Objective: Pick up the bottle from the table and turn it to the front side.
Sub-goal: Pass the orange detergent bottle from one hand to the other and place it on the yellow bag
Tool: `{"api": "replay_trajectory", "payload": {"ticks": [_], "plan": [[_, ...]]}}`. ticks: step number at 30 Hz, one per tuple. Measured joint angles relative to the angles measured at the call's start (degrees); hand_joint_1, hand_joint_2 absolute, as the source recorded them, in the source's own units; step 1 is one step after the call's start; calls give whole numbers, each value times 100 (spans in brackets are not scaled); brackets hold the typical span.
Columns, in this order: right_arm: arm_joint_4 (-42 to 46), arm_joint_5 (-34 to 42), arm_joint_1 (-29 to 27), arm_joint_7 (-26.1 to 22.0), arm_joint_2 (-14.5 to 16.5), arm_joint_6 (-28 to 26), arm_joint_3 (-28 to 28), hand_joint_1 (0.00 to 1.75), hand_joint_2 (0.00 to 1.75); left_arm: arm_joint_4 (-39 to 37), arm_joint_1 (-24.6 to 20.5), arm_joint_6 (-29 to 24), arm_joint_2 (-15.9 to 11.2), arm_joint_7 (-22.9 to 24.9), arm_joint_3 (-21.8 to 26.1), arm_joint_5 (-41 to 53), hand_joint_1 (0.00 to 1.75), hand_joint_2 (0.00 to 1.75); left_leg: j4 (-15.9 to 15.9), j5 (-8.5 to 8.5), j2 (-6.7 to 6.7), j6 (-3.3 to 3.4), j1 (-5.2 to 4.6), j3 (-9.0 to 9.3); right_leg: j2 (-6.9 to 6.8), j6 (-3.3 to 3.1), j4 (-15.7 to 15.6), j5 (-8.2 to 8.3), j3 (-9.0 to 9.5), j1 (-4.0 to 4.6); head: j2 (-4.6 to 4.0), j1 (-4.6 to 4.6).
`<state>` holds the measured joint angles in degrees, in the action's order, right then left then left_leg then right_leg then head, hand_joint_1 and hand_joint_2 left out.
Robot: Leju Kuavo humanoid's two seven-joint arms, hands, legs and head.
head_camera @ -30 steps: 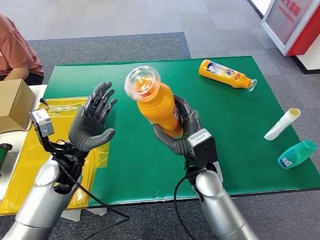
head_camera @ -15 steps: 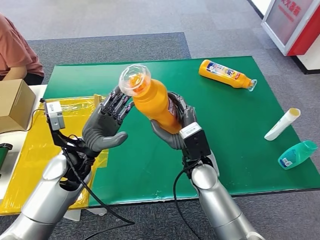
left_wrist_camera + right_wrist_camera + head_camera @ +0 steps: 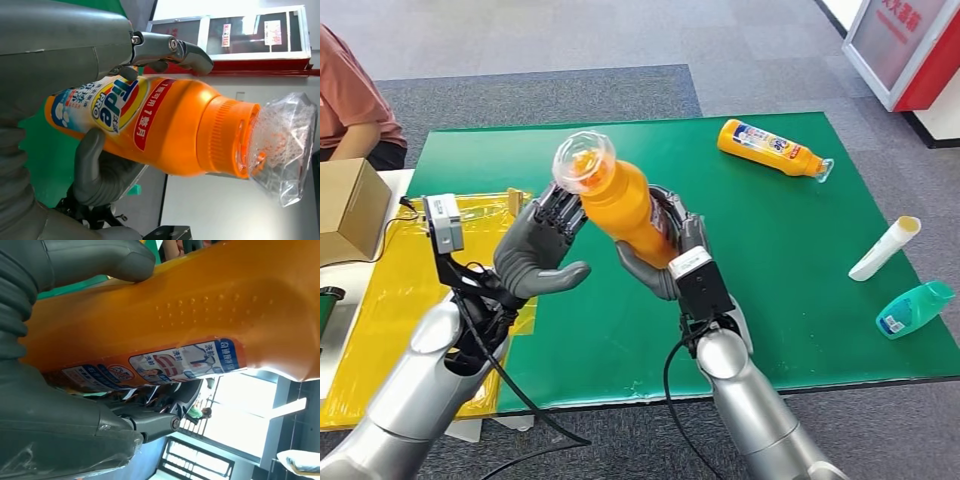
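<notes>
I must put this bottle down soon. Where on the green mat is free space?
The green mat is bare in its middle, between the right hand and the white tube. The right edge is crowded: tube and teal bottle. A second orange bottle lies at the far side.

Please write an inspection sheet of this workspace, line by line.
Surface: green mat on the table.
Job's things: orange plastic detergent bottle with clear cap, lifted, tilted.
Clutter: second orange bottle, lying; white tube, teal bottle, both standing; yellow plastic sheet; cardboard box.
Robot hands: right robot hand grips the bottle; left robot hand open beside its neck.
Cables: black cable along left arm.
Surroundings: seated person, grey carpet.
</notes>
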<state>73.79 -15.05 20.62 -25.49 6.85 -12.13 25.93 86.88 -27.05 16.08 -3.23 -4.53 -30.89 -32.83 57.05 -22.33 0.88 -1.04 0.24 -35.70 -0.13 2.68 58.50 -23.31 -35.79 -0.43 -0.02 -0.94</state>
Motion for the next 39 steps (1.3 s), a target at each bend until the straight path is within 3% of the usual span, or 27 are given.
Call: {"api": "replay_trajectory", "payload": {"ticks": [24,25,28,29,39], "plan": [[15,-223,-43,22,8,17,504,175,175,-73,-233,-375,37,29,-120,265,0,175,0,0,0,0,0,0,0,0,0,0,0,0,0,0],[15,-223,-43,25,8,16,504,175,175,-78,-235,-375,37,29,-125,265,13,175,0,0,0,0,0,0,0,0,0,0,0,0,0,0],[15,-223,-43,30,8,14,504,175,175,-93,-245,-375,37,29,-135,265,144,175,0,0,0,0,0,0,0,0,0,0,0,0,0,0],[15,-222,-43,36,8,11,504,175,175,-100,-248,-375,37,29,-138,265,175,175,0,0,0,0,0,0,0,0,0,0,0,0,0,0],[50,-185,-38,84,8,-51,499,175,175,-131,-285,-375,34,29,-146,265,175,175,0,0,0,0,0,0,0,0,0,0,0,0,0,0]]}}
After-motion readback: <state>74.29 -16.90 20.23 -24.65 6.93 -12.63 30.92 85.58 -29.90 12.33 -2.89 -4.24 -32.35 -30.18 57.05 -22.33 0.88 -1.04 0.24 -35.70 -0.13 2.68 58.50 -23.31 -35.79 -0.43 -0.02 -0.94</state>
